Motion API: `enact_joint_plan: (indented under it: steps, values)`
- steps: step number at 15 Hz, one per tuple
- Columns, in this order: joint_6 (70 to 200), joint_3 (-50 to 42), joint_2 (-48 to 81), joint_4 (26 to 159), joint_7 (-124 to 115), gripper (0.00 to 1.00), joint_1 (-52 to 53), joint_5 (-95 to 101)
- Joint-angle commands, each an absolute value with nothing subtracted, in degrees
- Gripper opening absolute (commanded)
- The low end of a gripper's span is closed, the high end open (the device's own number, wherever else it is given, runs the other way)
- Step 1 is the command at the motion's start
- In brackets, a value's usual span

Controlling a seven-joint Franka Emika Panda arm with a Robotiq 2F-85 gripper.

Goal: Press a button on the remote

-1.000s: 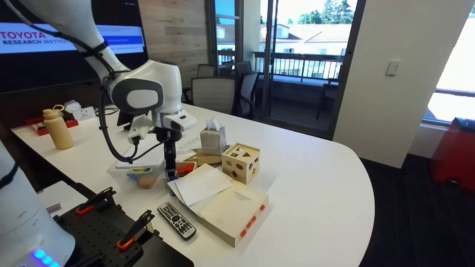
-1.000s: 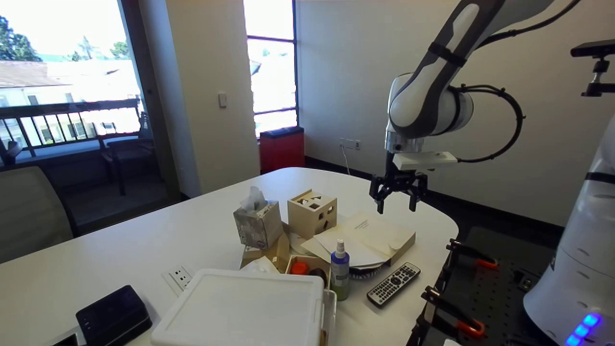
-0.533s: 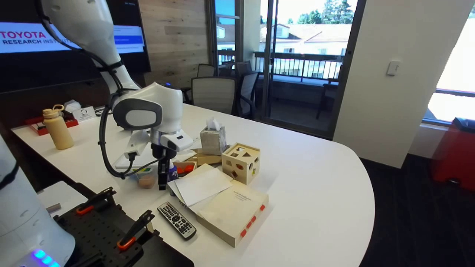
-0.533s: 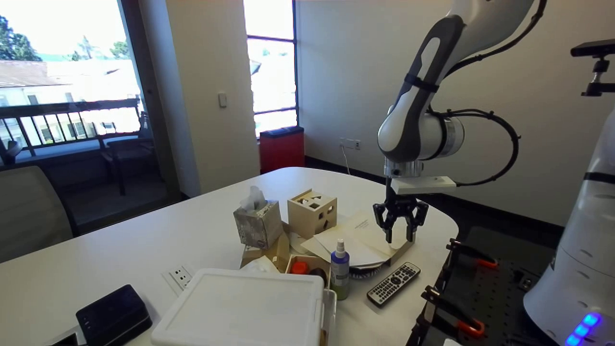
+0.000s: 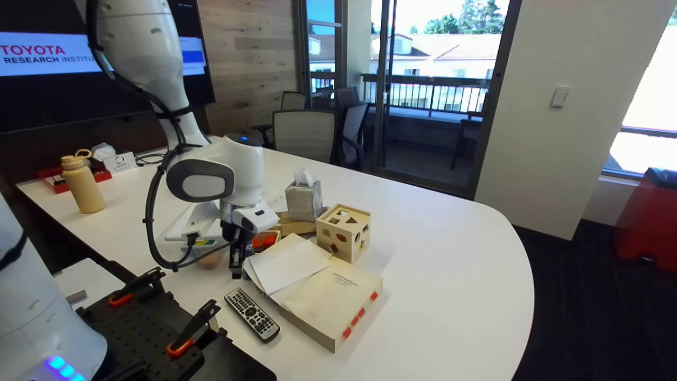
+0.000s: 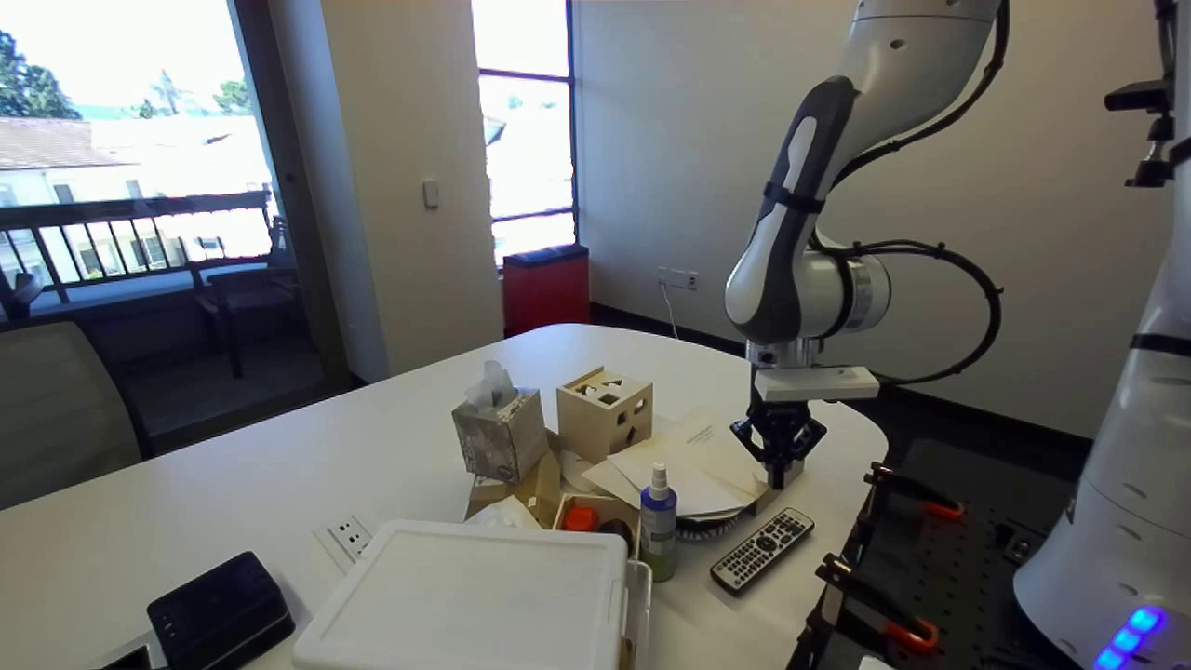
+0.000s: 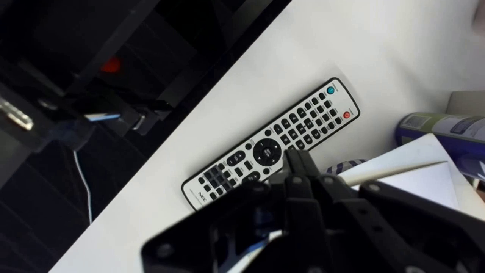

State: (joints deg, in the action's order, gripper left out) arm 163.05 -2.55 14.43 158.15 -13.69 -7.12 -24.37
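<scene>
Compared with half a second ago, the black two-fingered gripper (image 6: 776, 482) sits slightly lower and its fingers, then apart, now meet with nothing between them. Near and below the tips, with a visible gap, the slim oblong silver-faced remote control (image 7: 269, 146) lies flat on the smooth white tabletop (image 5: 449, 264), buttons upward, which should leave its keys reachable from above. Joined fingers presumably serve as one blunt probe for pressing; which button is intended cannot be determined. Rows of small dark keys, a round black dial (image 7: 267, 152), a red button (image 7: 346, 115) and a teal button (image 7: 330, 90) sit within the black edge. Just beside lies a thick cream-coloured book (image 5: 336, 299), partly covered by loose white paper sheets (image 5: 288, 264). Further out stand a cylindrical blue-and-green spray bottle (image 6: 658, 530) with a white nozzle and a pale wooden cube (image 5: 346, 226) cut with shaped holes.
</scene>
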Motion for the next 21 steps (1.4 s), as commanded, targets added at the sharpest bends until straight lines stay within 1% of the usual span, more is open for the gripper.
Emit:
enact_joint_plan:
  steps: [1, 7, 13, 21]
  values:
    - [166.8, -1.8, 20.6, 155.6, -12.6, 0.0, -8.2, -25.7]
    - [168.7, -1.4, 27.9, 152.1, -13.4, 0.0, -9.5, -25.7]
    - [168.9, 1.0, 32.4, 149.8, -13.4, 0.0, -13.2, -25.6]
    - [171.0, 3.7, 37.3, 148.0, -13.4, 0.0, -15.0, -25.5]
